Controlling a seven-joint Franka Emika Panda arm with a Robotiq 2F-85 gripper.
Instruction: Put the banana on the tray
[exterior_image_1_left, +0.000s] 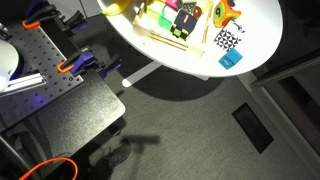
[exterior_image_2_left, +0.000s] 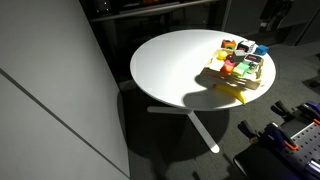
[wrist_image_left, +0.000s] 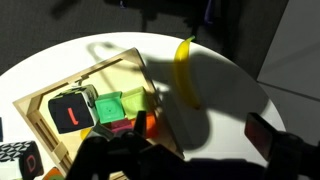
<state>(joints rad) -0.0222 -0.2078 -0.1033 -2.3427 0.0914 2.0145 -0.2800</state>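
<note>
The banana (wrist_image_left: 185, 70) is small, plain yellow and slightly curved. It lies on the white round table just outside the tray's edge. It also shows in both exterior views (exterior_image_2_left: 232, 93) (exterior_image_1_left: 117, 5). The tray (wrist_image_left: 80, 70) is pale wood with thin raised edges and holds several coloured blocks; it shows in both exterior views (exterior_image_2_left: 240, 86) (exterior_image_1_left: 165, 42). My gripper (wrist_image_left: 200, 128) is open and empty, above the table, with the banana beyond its fingertips. The gripper is out of frame in both exterior views; only its shadow falls on the table.
A black-and-white checkered square (exterior_image_1_left: 227, 40), a blue block (exterior_image_1_left: 231, 59) and an orange-yellow toy (exterior_image_1_left: 220, 13) sit beside the tray. The table edge (wrist_image_left: 250, 85) curves close behind the banana. A dark bench with clamps (exterior_image_1_left: 60, 90) stands by the table.
</note>
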